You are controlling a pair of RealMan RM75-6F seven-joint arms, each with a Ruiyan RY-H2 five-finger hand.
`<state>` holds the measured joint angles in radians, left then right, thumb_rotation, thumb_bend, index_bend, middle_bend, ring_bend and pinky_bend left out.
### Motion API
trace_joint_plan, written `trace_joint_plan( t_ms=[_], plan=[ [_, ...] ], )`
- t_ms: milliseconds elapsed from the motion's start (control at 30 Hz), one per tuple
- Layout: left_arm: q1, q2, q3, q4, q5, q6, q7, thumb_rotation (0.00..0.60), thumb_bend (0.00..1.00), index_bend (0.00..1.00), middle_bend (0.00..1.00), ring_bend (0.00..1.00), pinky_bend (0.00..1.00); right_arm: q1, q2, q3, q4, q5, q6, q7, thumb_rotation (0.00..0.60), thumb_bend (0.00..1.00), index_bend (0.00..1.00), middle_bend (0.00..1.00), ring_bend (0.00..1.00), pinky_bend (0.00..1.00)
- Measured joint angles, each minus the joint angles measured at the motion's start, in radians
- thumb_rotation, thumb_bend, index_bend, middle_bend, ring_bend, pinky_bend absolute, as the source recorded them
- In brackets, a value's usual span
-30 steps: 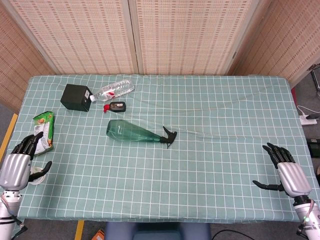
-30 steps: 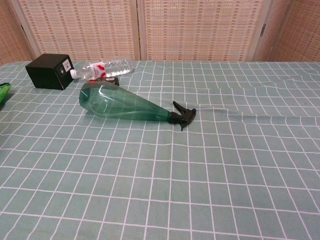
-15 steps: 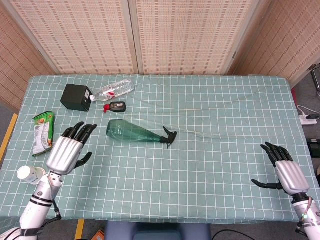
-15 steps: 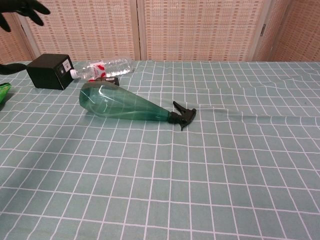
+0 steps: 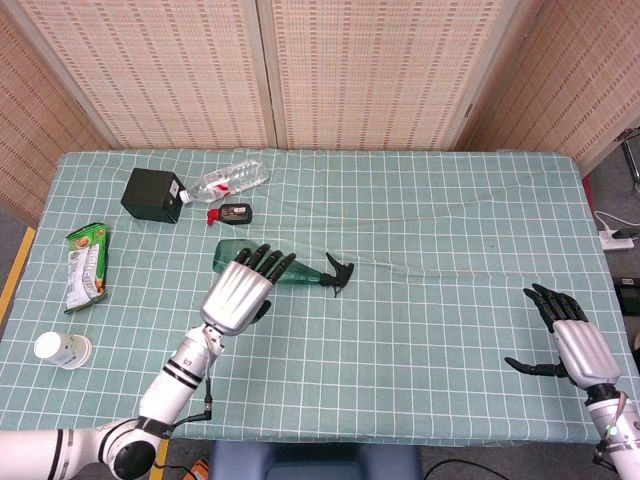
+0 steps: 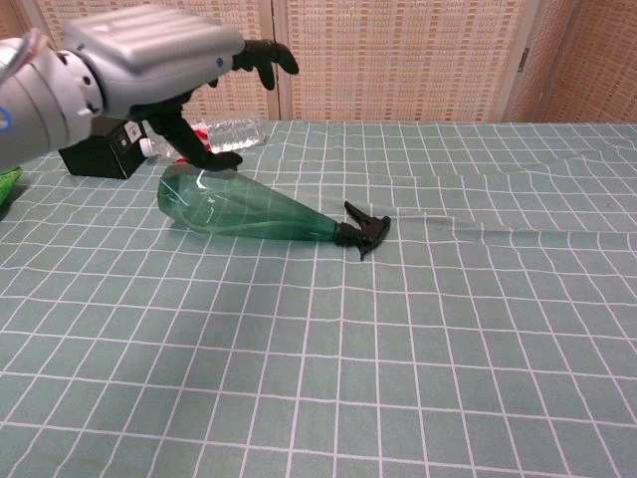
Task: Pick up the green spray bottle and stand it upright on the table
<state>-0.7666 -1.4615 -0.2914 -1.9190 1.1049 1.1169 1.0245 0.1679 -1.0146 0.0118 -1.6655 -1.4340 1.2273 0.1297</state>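
The green spray bottle lies on its side in the middle of the table, its black nozzle pointing right and its wide base to the left. My left hand hovers above the bottle's wide end with its fingers spread and holds nothing; in the head view it covers part of the bottle's body. My right hand rests near the table's front right corner with its fingers apart and empty; the chest view does not show it.
At the back left are a black box, a clear water bottle on its side and a small black device. A green snack packet and a white cup sit near the left edge.
My left hand has swept from the table's left edge rightwards and now hangs over the spray bottle's wide end. The bottle and my right hand have barely moved.
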Motion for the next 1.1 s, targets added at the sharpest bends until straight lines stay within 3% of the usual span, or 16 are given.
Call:
trace_joint_plan(
  t_ms=[333,667,1100],
  plan=[
    [-0.116,-0.098,-0.013,0.168,-0.063,-0.023,0.019,0.6,0.26,0.15,0.22,0.17,0.31,0.006,0.008,0.001,-0.002,0.012,-0.018,0.008,0.6,0.0,0.0,0.0,0.0,0.0],
    [-0.207,-0.187,0.02,0.308,-0.182,-0.056,0.088,0.6,0.25,0.13,0.22,0.17,0.31,0.016,0.015,0.003,-0.015,0.028,-0.04,-0.004,0.6,0.0,0.0,0.0,0.0,0.0],
    [-0.327,-0.329,-0.002,0.491,-0.297,-0.03,0.17,0.6,0.26,0.15,0.27,0.21,0.33,0.02,0.019,0.002,-0.018,0.034,-0.05,-0.004,0.6,0.0,0.0,0.0,0.0,0.0]
  ],
)
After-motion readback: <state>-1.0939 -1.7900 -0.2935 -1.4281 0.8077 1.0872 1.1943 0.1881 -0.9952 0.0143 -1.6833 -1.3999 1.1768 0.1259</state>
